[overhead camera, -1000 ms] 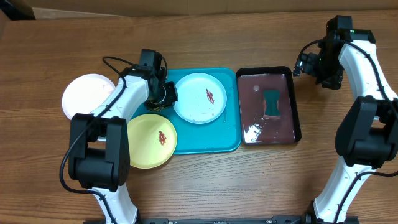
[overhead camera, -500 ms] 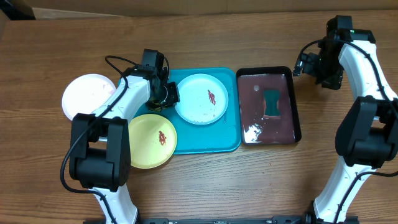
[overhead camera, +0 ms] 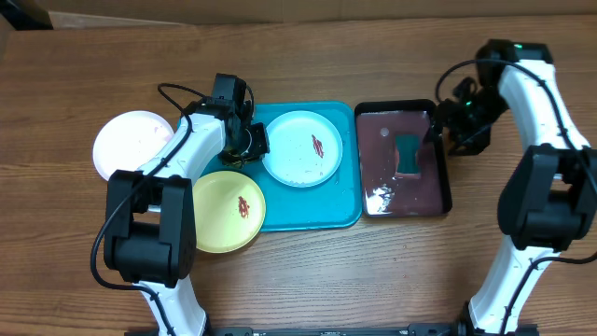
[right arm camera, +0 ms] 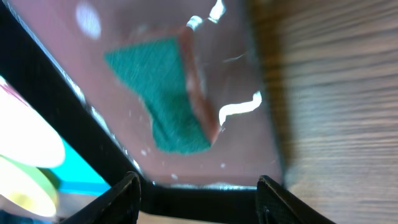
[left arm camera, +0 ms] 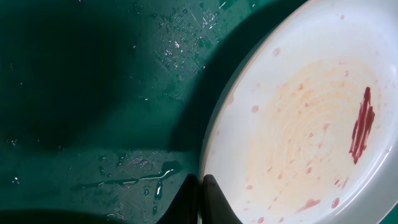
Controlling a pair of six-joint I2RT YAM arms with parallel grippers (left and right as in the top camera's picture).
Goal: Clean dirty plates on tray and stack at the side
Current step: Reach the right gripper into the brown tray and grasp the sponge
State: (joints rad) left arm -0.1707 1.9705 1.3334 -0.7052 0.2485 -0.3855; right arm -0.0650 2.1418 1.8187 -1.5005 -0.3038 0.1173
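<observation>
The left arm [overhead camera: 191, 149] reaches from the table's near edge toward the far edge. The left gripper [overhead camera: 250, 140] sits low, its fingers [left arm camera: 214, 202] seemingly pinched almost together. The right arm [overhead camera: 532, 93] bends in from the right edge, and the right gripper [overhead camera: 438, 133] is angled down with its jaws partly open.

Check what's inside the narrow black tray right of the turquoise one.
Reddish-brown liquid sits in the narrow black plastic tray, with a green sponge lying in it. The liquid and sponge cover the tray floor.
</observation>
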